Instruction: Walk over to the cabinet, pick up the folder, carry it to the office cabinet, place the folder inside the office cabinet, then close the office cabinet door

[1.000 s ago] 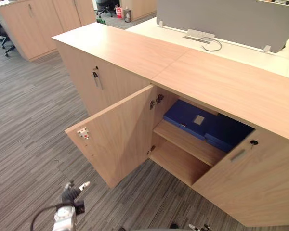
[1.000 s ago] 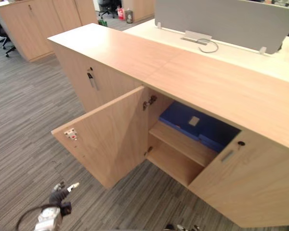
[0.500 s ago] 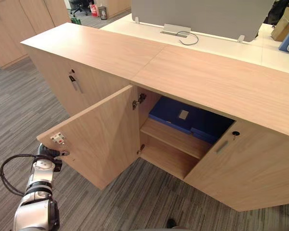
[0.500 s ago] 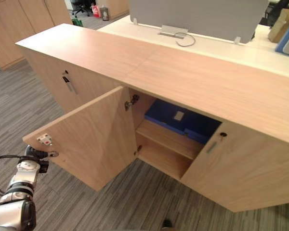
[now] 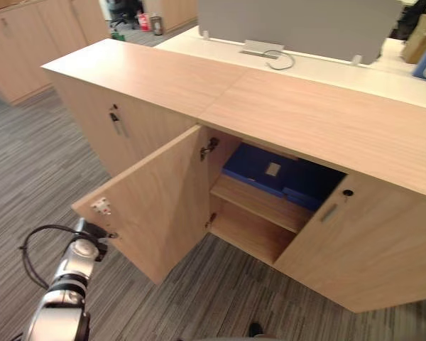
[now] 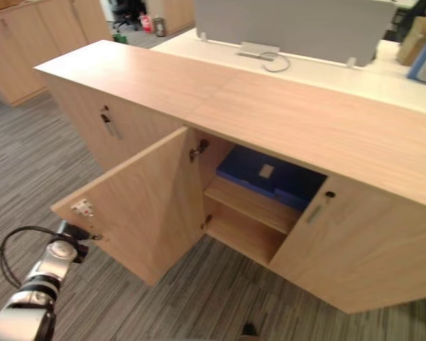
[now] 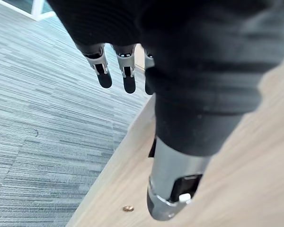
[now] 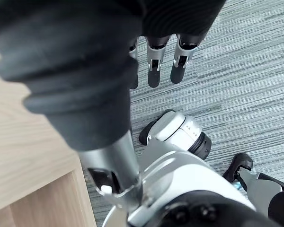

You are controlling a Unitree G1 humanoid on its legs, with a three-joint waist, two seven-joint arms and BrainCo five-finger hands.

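The left hand [image 5: 92,231] sits at the free outer edge of the open cabinet door [image 5: 163,206], as it did half a second ago; a second ago it hung low over the carpet [image 5: 28,177], clear of the door. The whole view has shifted since then, so the camera has moved rather than the furniture. In the left wrist view the fingers [image 7: 104,71] reach out straight past the door's edge and over the carpet, with the thumb lying along the wood, gripping nothing. The right hand [image 8: 156,61] hangs with loosely straight fingers above the carpet, empty.

The blue folder [image 5: 259,167] lies flat on the upper shelf [image 5: 259,202] inside the cabinet, in the same place as before, toward the shelf's left end, with its pale label facing up.

The cabinet's long wooden top [image 5: 305,114] is bare. Behind its rear edge runs a white desk [image 5: 326,67] with a grey divider screen [image 5: 298,21] and a looped cable [image 5: 280,60]. More wooden cabinets [image 5: 14,42] stand at the far left of the room.
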